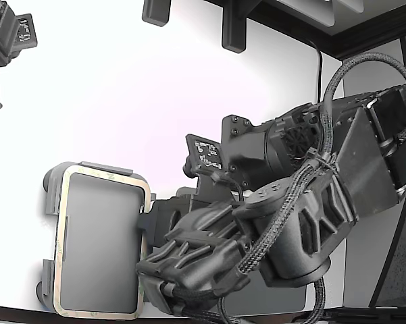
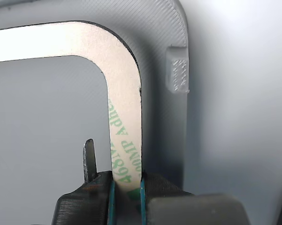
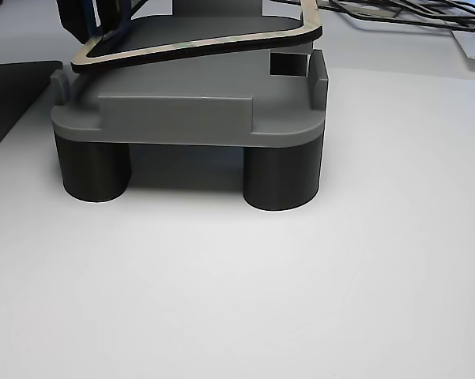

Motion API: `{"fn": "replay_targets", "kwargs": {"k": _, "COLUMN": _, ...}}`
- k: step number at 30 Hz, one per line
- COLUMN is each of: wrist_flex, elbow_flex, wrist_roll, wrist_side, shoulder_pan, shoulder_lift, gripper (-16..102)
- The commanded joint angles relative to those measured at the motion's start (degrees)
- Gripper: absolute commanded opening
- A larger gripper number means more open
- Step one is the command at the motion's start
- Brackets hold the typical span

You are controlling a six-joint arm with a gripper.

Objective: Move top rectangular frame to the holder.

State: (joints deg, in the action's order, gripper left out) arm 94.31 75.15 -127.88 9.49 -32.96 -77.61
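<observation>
The tan rectangular frame point(image 1: 61, 236) with green marks lies over the light grey holder point(image 1: 51, 196) at the exterior view's lower left. My gripper point(image 1: 147, 229) is shut on the frame's long side nearest the arm. In the wrist view the fingers point(image 2: 126, 192) pinch the frame strip point(image 2: 124, 84) just inside the holder wall point(image 2: 162, 56), next to a raised tab point(image 2: 177, 75). In the other view the frame point(image 3: 197, 43) sits tilted a little above the holder point(image 3: 182, 118), with the gripper point(image 3: 91, 20) on its left side, by the near left corner. I cannot tell whether it touches the tabs.
The holder stands on dark round feet point(image 3: 283, 178) on the white table. A dark grey mat point(image 3: 8, 95) lies beside it. A second arm point(image 1: 7, 40) sits at the exterior view's upper left. Black fixtures point(image 1: 233, 27) and cables point(image 3: 395, 12) are at the table's back.
</observation>
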Motion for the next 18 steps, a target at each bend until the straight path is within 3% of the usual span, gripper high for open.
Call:
{"fn": "replay_targets", "kwargs": {"k": 1, "wrist_flex": 0.62, "elbow_flex": -0.79, "wrist_roll": -0.18, "wrist_side": 0.09, "shoulder_pan": 0.97, "shoulder_lift": -1.93, "gripper": -11}}
{"fn": "replay_targets", "kwargs": {"k": 18, "wrist_flex": 0.35, "elbow_flex": 0.18, "wrist_roll": 0.62, "wrist_side": -1.14, "shoulder_pan": 1.67, "shoulder_lift": -1.49, "gripper": -11}}
